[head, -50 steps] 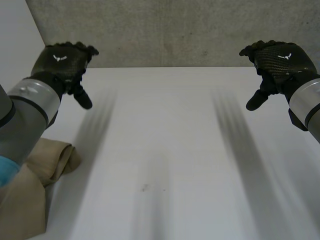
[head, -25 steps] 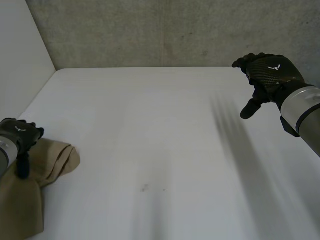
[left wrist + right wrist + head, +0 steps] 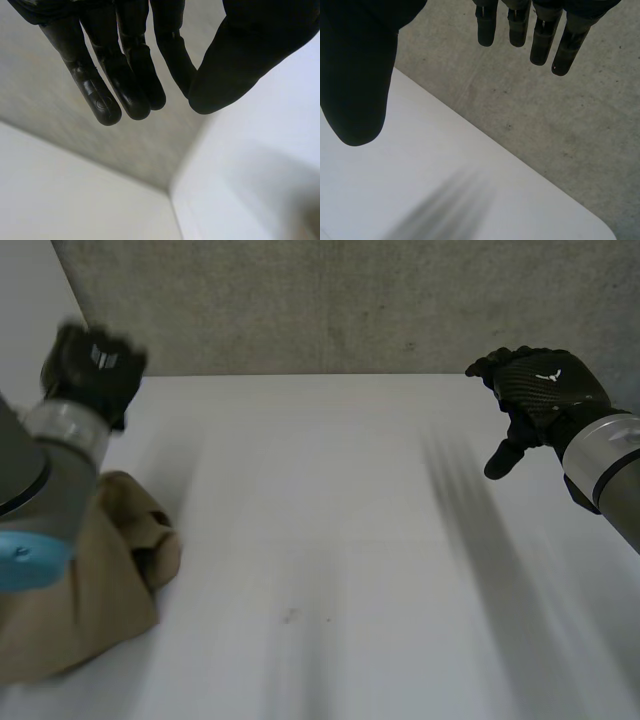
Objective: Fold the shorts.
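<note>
Clearly nearer, my left hand (image 3: 95,365) is hovering at 10 o'clock over the tabletop (image 3: 330,500), fingers (image 3: 107,105) loose and empty, with the crumpled shorts (image 3: 120,575) lying toward its 6 o'clock. My right hand (image 3: 540,390), equally slack and empty, is hanging at 2 o'clock, well apart.

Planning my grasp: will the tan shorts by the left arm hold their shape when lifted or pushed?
Probably floppy: the shorts lie bunched in soft folds, so they would likely sag from any single grasp point. They are likely light, as they look like thin cloth. Pushed across the smooth white table, they would probably crumple more rather than slide as one piece.
</note>
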Motion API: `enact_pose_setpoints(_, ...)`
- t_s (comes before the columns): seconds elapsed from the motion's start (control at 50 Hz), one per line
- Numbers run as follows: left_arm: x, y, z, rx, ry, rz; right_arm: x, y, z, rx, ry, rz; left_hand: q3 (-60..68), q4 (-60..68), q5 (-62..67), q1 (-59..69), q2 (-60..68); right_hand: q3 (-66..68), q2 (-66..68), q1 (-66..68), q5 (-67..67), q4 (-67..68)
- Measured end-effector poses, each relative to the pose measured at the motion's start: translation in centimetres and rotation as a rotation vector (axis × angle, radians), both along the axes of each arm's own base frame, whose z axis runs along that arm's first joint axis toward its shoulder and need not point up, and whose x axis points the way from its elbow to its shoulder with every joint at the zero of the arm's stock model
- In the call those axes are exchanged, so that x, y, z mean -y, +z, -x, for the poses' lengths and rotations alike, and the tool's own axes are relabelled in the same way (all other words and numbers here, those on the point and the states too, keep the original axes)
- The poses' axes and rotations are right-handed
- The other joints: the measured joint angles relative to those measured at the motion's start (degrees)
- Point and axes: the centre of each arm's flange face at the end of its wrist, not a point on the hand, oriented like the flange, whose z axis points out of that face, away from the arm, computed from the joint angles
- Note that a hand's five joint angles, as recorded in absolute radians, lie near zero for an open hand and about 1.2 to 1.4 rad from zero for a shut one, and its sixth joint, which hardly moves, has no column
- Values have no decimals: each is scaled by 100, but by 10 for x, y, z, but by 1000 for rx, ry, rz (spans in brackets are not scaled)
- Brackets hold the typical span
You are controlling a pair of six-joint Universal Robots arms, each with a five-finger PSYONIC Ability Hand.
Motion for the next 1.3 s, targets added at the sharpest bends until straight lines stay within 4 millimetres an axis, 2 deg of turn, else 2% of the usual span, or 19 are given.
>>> enact_pose_setpoints(0.1, -31, 57, 57, -178, -132, 224, 2, 5, 3, -3, -10, 17, 8, 22, 0, 0, 3, 0, 0, 0, 0, 0)
enact_pose_setpoints(0.16, -47, 65, 79, -222, -192, 258, 2, 8, 4, 1, -15, 27, 17, 22, 0, 0, 9, 0, 0, 0, 0, 0)
enact_pose_setpoints(0.3, -87, 32, 114, -196, -320, 163, 0, 18, 6, 12, -18, 55, 22, 23, 0, 0, 13, 0, 0, 0, 0, 0)
enact_pose_setpoints(0.34, -95, 21, 116, -177, -337, 131, 0, 19, 6, 13, -17, 59, -1455, -1468, -1388, -1601, -1479, 0, 0, 0, 0, 0)
enact_pose_setpoints(0.36, -95, 21, 116, -177, -337, 131, 0, 19, 6, 13, -17, 59, -1455, -1468, -1388, -1601, -1479, 0, 0, 0, 0, 0)
enact_pose_setpoints(0.38, -101, 10, 116, -156, -347, 101, 0, 20, 6, 14, -17, 60, -3330, -3374, -3253, -3641, -3486, 0, 0, 0, 0, 0)
enact_pose_setpoints(0.42, -104, 5, 115, -145, -348, 86, 0, 20, 6, 14, -16, 62, -3330, -3374, -3253, -3641, -3486, 0, 0, 0, 0, 0)
enact_pose_setpoints(0.44, -104, -1, 112, -130, -342, 68, 0, 20, 6, 14, -16, 62, -4457, -4551, -4343, -4293, -4527, 0, 0, 0, 0, 0)
enact_pose_setpoints(0.58, -77, -17, 71, -21, -197, -56, -1, 19, 5, 14, -12, 59, -4728, -4771, -4560, -4387, -4769, 0, 0, 0, 0, 0)
enact_pose_setpoints(0.64, -77, -17, 71, -21, -197, -56, -1, 19, 5, 14, -12, 59, -4728, -4771, -4560, -4387, -4769, 0, 0, 0, 0, 0)
enact_pose_setpoints(0.66, -55, -30, 31, 59, -64, -197, -2, 18, 4, 13, -5, 56, -4948, -5002, -4796, -4612, -4988, 0, 0, 0, 0, 0)
enact_pose_setpoints(0.72, -43, -40, 4, 92, 21, -286, -3, 17, 3, 12, 1, 52, -5298, -5351, -5160, -4962, -5365, 0, 0, 0, 0, 0)
enact_pose_setpoints(0.96, 5, -85, -57, 140, 223, -425, -3, 12, 1, 6, 11, 36, -5202, -5247, -5035, -4841, -5271, 0, 0, 0, 0, 0)
enact_pose_setpoints(1.02, 10, -92, -59, 151, 230, -425, -3, 11, 1, 6, 11, 35, -4337, -4429, -4187, -3931, -4370, 0, 0, 0, 0, 0)
enact_pose_setpoints(1.04, 17, -98, -59, 166, 231, -412, -3, 10, 1, 5, 11, 33, -2472, -2591, -2470, -1959, -2488, 0, 0, 0, 0, 0)
enact_pose_setpoints(1.1, 22, -100, -56, 174, 224, -386, -3, 10, 1, 3, 11, 31, -786, -758, -758, -427, -705, 0, 0, 0, 0, 0)
enact_pose_setpoints(1.2, 28, -87, -37, 161, 178, -284, -3, 9, 0, 1, 11, 29, -163, -50, -295, -419, -89, 0, 0, 0, 0, 0)
enact_pose_setpoints(1.22, 28, -68, -14, 133, 125, -182, -3, 8, 1, -1, 11, 29, -161, -30, -295, -419, -78, 0, 0, 0, 0, 0)
enact_pose_setpoints(1.3, 24, -41, 10, 90, 67, -62, -2, 8, 1, -3, 10, 30, -129, -22, -295, -419, -65, 0, 0, 0, 0, 0)
